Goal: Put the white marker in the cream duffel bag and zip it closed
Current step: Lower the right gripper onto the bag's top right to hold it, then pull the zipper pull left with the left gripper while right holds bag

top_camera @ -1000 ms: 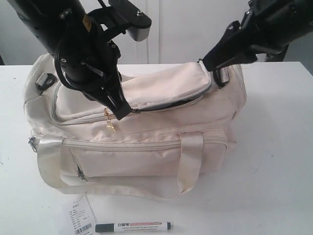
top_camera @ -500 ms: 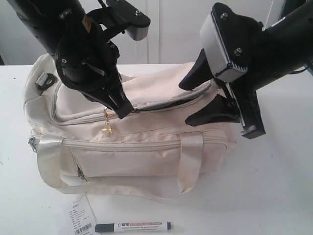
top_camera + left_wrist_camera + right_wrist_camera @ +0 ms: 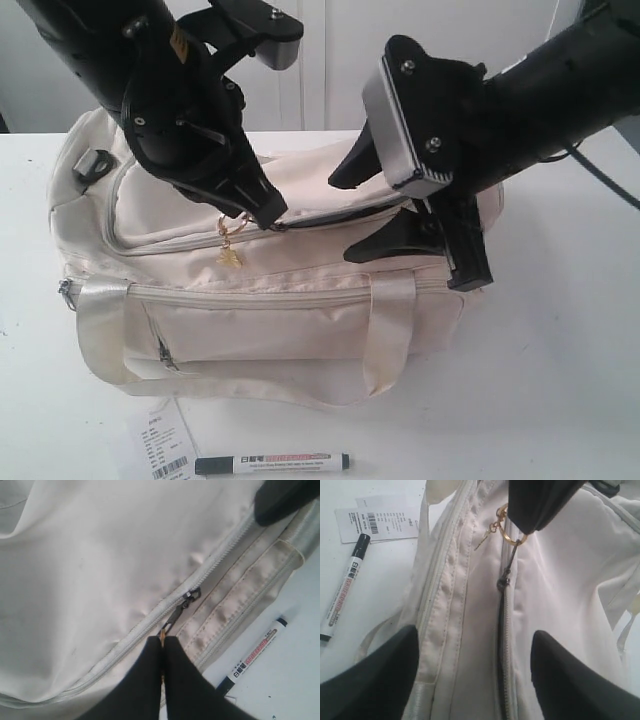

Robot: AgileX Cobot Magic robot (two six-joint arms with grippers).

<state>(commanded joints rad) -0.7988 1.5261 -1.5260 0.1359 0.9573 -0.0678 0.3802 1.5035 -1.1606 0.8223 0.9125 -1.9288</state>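
The cream duffel bag (image 3: 260,320) lies on the white table, its top zipper partly undone with a dark gap (image 3: 340,215) to the right of the slider. My left gripper (image 3: 262,215) is shut on the zipper pull (image 3: 180,611) at its gold ring (image 3: 506,527). My right gripper (image 3: 348,218) hangs open over the bag's top right, one finger on either side of the open zipper line (image 3: 501,645), holding nothing. The white marker (image 3: 272,463) lies flat on the table in front of the bag, and shows in the wrist views as the marker (image 3: 255,652) (image 3: 345,587).
A white paper barcode tag (image 3: 160,445) lies beside the marker's black cap. Two shiny strap handles (image 3: 390,330) hang down the bag's front. A white wall stands behind the table. Bare table (image 3: 560,380) lies right of the bag.
My right gripper has left the bag's back right corner, opened wide and swung left over the bag's top. My left gripper has stayed at the zipper pull.
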